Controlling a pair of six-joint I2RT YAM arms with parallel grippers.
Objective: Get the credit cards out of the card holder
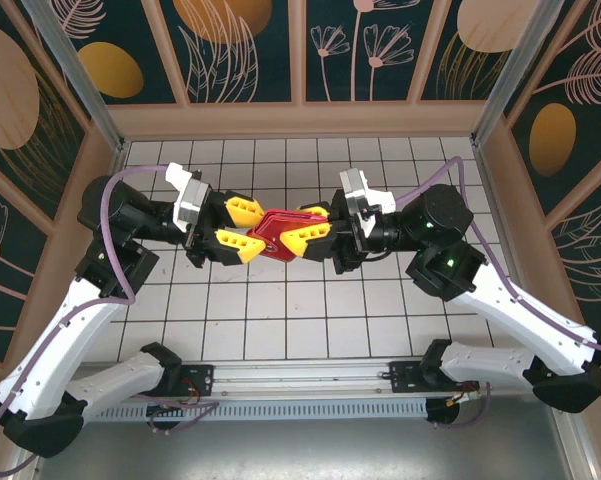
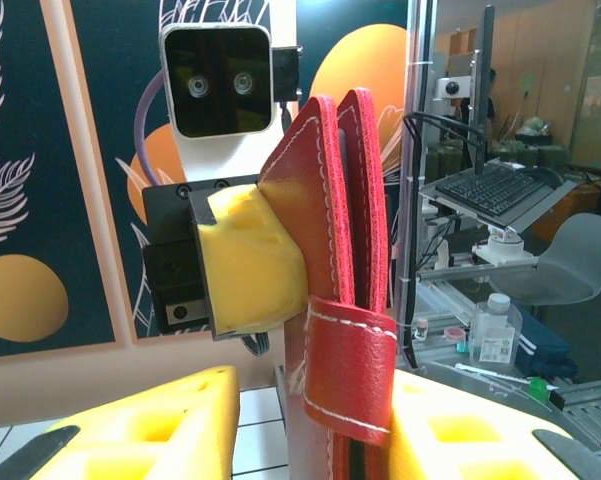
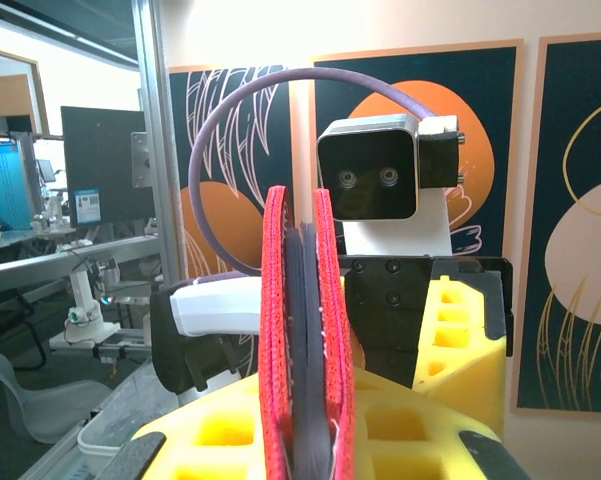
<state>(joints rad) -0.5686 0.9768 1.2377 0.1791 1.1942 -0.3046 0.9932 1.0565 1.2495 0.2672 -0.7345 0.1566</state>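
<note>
**Top view.** The small red stitched-leather folding card holder [image 1: 278,236] is held over the middle of the white tiled desk [image 1: 300,330], between two yellow-fingered tools. The right end effector [image 1: 298,230], at the holder's 3 o'clock, is clamped on it. The left end effector [image 1: 261,227], at 9 o'clock, has its fingers parted around that edge without pinching. The two tools nearly meet, so a small overshoot could knock them together. There is bare tile at 6 o'clock. The wooden back wall [image 1: 300,120] at 12 o'clock is nearer, and the side panels [image 1: 40,200] are well apart.

**Left wrist view.** The card holder [image 2: 330,250] stands upright, with its strap [image 2: 350,375] low between this arm's own fingers. One finger [image 2: 140,430] leaves a strip of tile showing beside the leather, and the other [image 2: 470,440] sits against it. The right tool's yellow pad [image 2: 250,265] presses one leaf flat. Closing here would likely squeeze both leaves together and trap the credit cards, or snag the strap.

**Right wrist view.** This arm's fingers [image 3: 210,430] pinch the holder [image 3: 275,330] edge-on. The leaves gape slightly at 12 o'clock with a grey layer [image 3: 305,340] between them, and I cannot tell whether it is card or pocket. The grip sits low, so a sideways tug may twist the holder, slide it free and drop it.
</note>
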